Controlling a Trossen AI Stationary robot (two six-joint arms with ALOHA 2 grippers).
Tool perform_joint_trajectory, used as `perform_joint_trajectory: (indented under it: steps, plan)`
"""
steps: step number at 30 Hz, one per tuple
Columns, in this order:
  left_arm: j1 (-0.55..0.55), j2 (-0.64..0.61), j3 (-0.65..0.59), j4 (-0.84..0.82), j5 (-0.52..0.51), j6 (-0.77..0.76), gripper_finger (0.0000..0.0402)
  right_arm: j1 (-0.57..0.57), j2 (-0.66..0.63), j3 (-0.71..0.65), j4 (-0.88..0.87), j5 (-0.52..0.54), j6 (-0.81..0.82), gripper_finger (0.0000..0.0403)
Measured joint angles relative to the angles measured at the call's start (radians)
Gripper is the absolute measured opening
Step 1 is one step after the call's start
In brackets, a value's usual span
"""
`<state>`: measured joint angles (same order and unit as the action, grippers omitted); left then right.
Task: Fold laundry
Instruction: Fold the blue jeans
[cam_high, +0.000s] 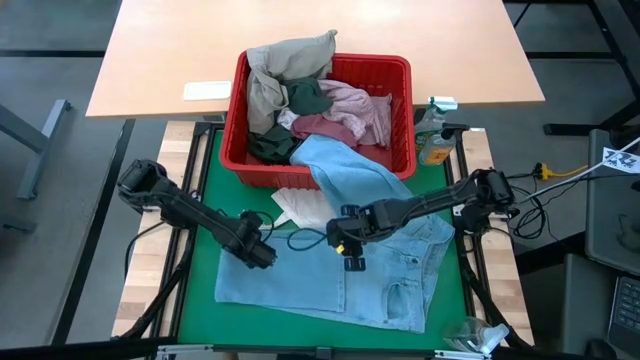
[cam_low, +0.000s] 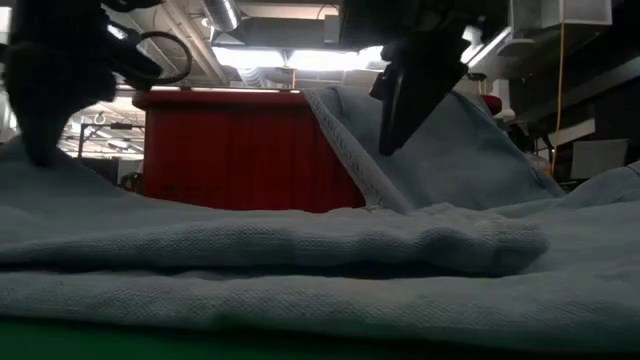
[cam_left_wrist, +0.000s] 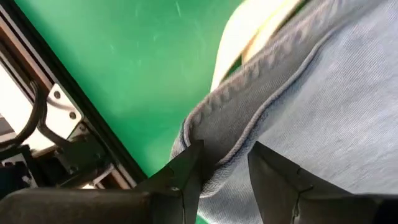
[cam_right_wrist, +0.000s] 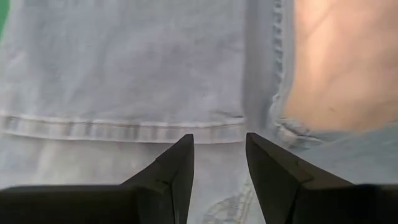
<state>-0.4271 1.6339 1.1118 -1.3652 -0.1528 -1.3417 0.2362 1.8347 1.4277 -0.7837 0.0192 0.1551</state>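
Left tool (cam_left_wrist: 222, 180) straddles light blue garment (cam_high: 330, 270) hem.

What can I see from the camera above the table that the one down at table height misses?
Only the high view shows the clothes heaped inside the red basket and the wooden table behind. Only the low view shows the ceiling lights of the room beyond. Both show the light blue jeans draped partly over the basket's edge, the basket, and the left gripper and right gripper at the denim.
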Motion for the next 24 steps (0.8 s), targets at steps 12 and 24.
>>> perform_joint_trajectory:
  steps: [12, 24]
  plan:
    - [0.058, -0.036, 0.000, 0.023, -0.106, -0.115, 0.0120, -0.021, 0.000, 0.000, 0.000, 0.004, -0.080, 0.0145]
    - [-0.043, -0.175, 0.032, 0.031, 0.090, -0.194, 0.0120, -0.021, 0.000, 0.000, -0.004, -0.002, -0.116, 0.0145]
